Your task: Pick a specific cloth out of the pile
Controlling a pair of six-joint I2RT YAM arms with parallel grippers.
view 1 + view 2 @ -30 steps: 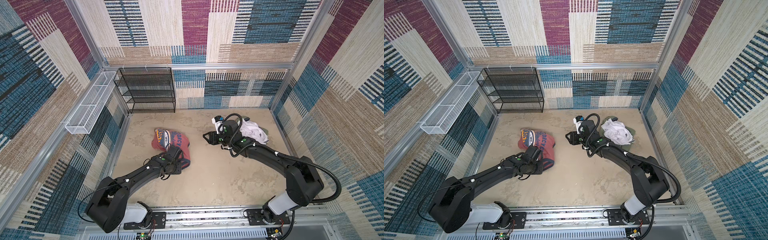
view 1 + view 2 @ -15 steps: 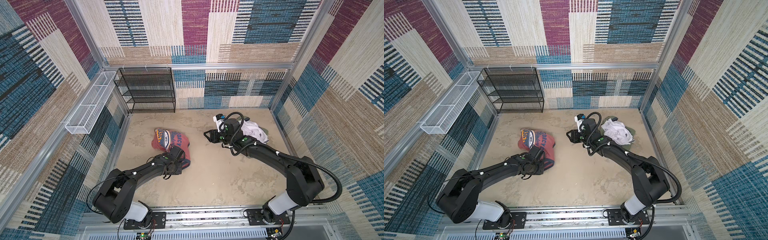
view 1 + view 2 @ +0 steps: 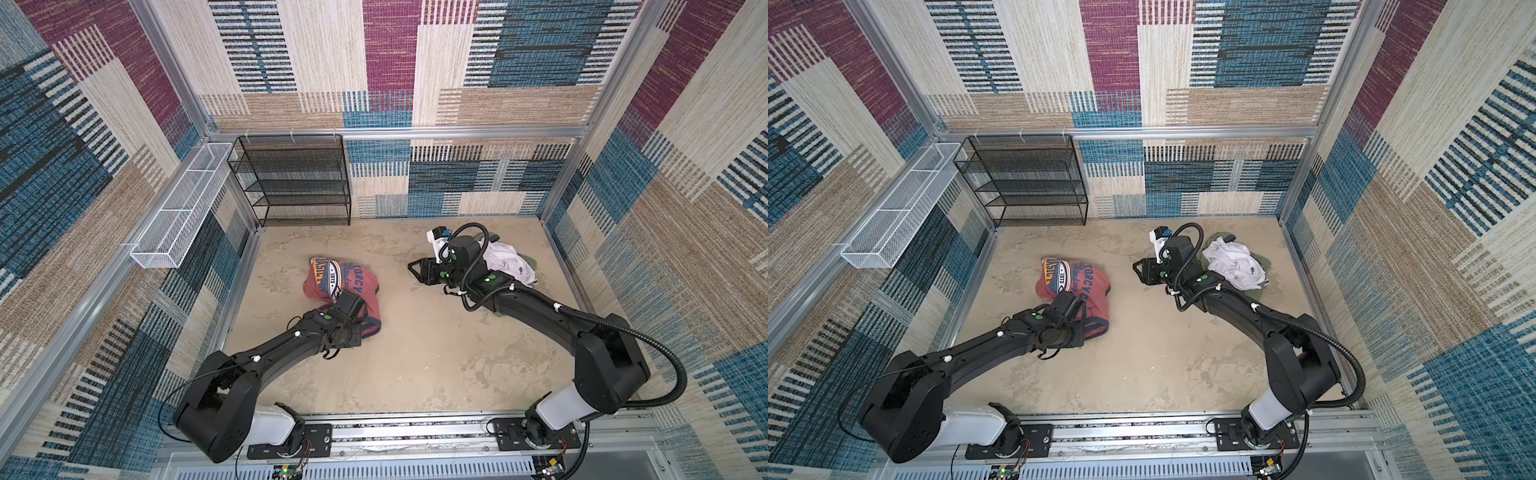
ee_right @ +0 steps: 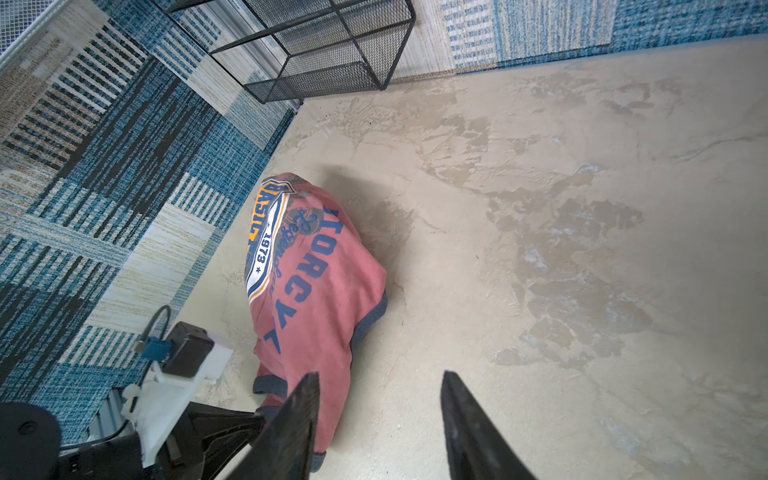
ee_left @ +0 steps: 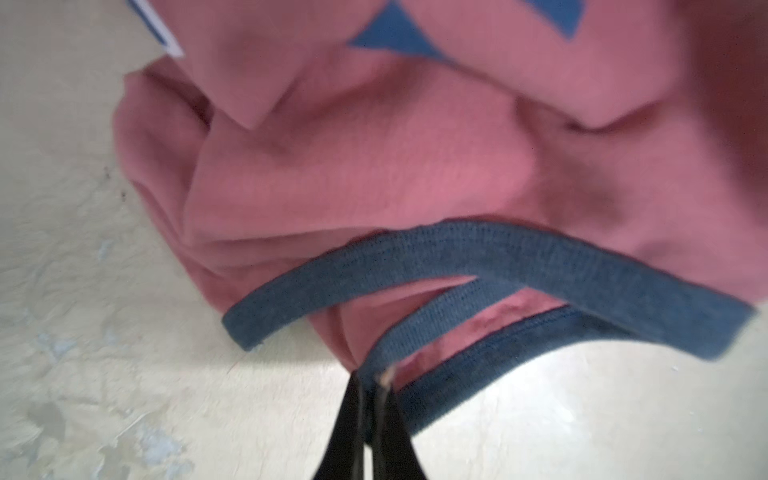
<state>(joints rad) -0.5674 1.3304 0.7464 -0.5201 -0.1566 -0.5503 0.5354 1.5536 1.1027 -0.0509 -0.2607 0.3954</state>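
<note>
Grasp step: left hand [image 5: 370,386] pinched shut, navy hem [image 5: 419,340] of the cloth [image 5: 374,166] between its fingertips; right hand [image 4: 380,376] half open, empty. Next: lift steadily, lest hem slip.

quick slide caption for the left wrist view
Left gripper fingers pinch the faded-red T-shirt by its navy trim on the beige table.

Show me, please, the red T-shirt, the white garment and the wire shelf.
red T-shirt [image 3: 360,277]: in a top view, blue lettering.
white garment [image 3: 505,264]: in a top view, crumpled middle.
wire shelf [image 3: 297,183]: in a top view, middle tiers.
</note>
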